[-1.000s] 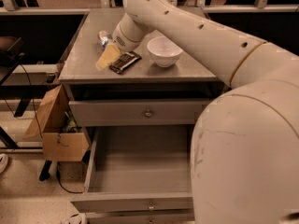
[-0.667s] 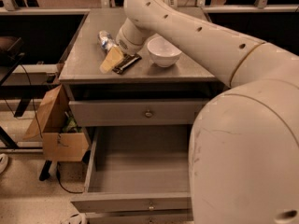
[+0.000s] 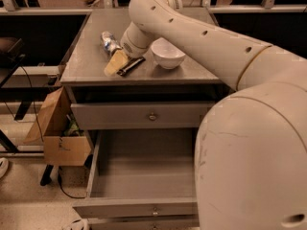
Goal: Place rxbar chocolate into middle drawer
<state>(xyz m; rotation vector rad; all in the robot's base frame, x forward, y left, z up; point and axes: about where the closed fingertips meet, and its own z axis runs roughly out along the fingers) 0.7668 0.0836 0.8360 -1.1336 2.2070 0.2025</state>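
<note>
The rxbar chocolate (image 3: 130, 66), a flat black bar, lies on the grey cabinet top (image 3: 86, 66) left of a white bowl (image 3: 168, 54). My gripper (image 3: 116, 63) is down at the cabinet top, right against the bar's left side; it does not grip the bar yet. The middle drawer (image 3: 144, 186) is pulled out wide below, its deep grey tray bare, a small knob (image 3: 154, 208) on its front panel. My white arm covers the drawer's right part.
A silvery bottle with a blue label (image 3: 109, 42) lies just behind the gripper. The top drawer (image 3: 120, 115) with a brass knob is closed. A cardboard box (image 3: 60, 138) stands on the floor at the left. A railing runs behind the cabinet.
The gripper has shifted slightly right and down at the bar. The bottle behind it shows more. The bar stays on the cabinet top.
</note>
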